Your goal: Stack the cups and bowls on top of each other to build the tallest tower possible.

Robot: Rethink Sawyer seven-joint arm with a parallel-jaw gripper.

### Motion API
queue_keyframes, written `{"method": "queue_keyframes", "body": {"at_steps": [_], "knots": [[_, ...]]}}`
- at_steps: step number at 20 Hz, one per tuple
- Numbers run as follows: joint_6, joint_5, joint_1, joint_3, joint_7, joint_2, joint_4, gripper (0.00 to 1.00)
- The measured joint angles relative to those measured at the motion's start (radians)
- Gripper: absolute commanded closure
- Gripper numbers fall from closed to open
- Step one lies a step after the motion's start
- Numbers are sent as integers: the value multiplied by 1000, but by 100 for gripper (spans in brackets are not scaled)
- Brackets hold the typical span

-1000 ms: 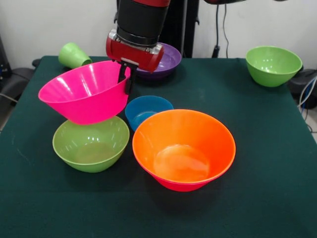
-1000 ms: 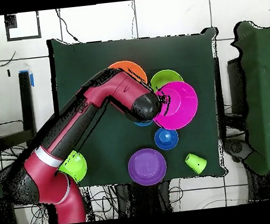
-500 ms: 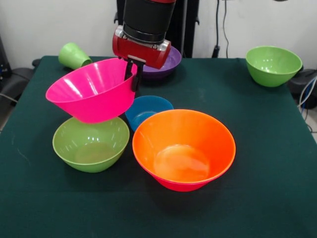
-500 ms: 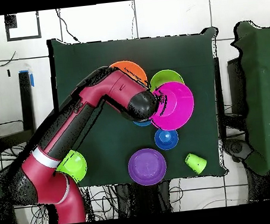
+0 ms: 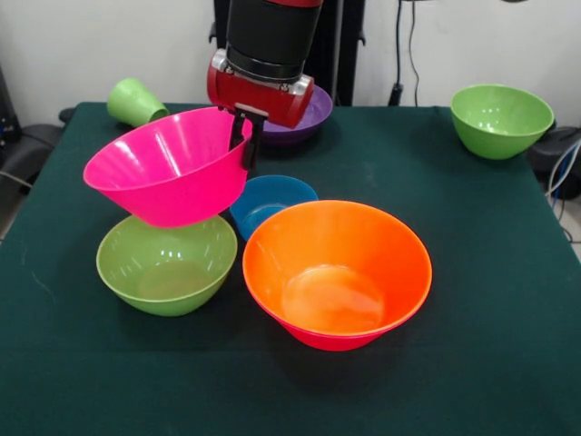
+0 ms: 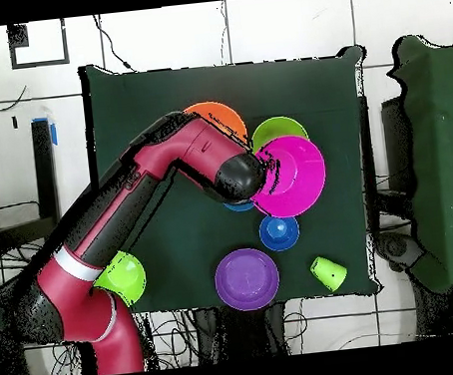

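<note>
Table [image 5: 508, 300]: broad bare cloth at near-right. Orange bowl [image 5: 337, 272]: centre, upright. Pink bowl [image 5: 168, 165]: tilted, lifted above green bowl [image 5: 167, 262], gripper [image 5: 245, 138] clamped on its rim. Blue bowl [image 5: 270, 202]: just behind orange. Green cup [image 5: 134, 100]: far corner, tipped over.

Glossy smooth plastic, bright highlights: pink bowl [image 5: 168, 177], orange bowl [image 5: 337, 272], near green bowl [image 5: 167, 263], far green bowl [image 5: 501, 119] by the table's corner, blue bowl [image 5: 270, 203], purple bowl [image 5: 304, 113]. Light-green cup [image 5: 135, 101] at the opposite far corner: plastic, duller sheen. Table [image 5: 472, 309]: dark green cloth, matt, faintly napped. Arm [image 6: 150, 188]: red and black shell, smooth, semi-gloss.
</note>
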Motion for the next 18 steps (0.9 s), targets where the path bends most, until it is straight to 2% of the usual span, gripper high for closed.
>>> {"method": "queue_keyframes", "body": {"at_steps": [9,18], "knots": [[0,0,8,30,27,-5,5,100],[16,0,28,91,114,-29,10,100]]}}
